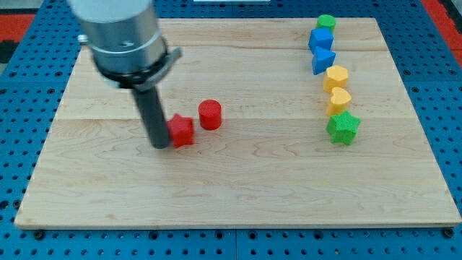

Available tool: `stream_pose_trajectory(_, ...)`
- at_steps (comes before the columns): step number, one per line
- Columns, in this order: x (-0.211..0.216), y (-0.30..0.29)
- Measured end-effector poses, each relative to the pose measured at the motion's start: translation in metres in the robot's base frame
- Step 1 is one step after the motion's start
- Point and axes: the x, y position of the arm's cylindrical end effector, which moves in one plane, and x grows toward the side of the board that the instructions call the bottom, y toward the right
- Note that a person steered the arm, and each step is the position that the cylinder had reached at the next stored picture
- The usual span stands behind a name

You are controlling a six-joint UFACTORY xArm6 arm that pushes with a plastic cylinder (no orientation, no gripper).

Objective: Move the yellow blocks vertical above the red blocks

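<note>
My tip (159,144) rests on the board at the view's left of centre, touching the left side of a red star-shaped block (181,130). A red cylinder (210,114) stands just to the right of and slightly above that red block. Two yellow blocks sit far to the view's right in a column: a yellow hexagonal block (336,76) and a yellow heart-like block (339,100) directly below it.
The column at the view's right also holds a green cylinder (326,22) at top, a blue block (320,39), a blue triangular block (323,60), and a green star (343,128) at the bottom. The wooden board (238,188) lies on a blue surface.
</note>
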Motion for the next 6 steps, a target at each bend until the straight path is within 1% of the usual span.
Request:
stream_pose_trajectory(1, -0.001, 0.038)
stream_pose_trajectory(2, 0.041, 0.060)
stream_pose_trajectory(3, 0.052, 0.171)
stream_pose_trajectory(4, 0.033, 0.252)
stream_pose_trajectory(5, -0.011, 0.303)
stream_pose_trajectory(6, -0.058, 0.330)
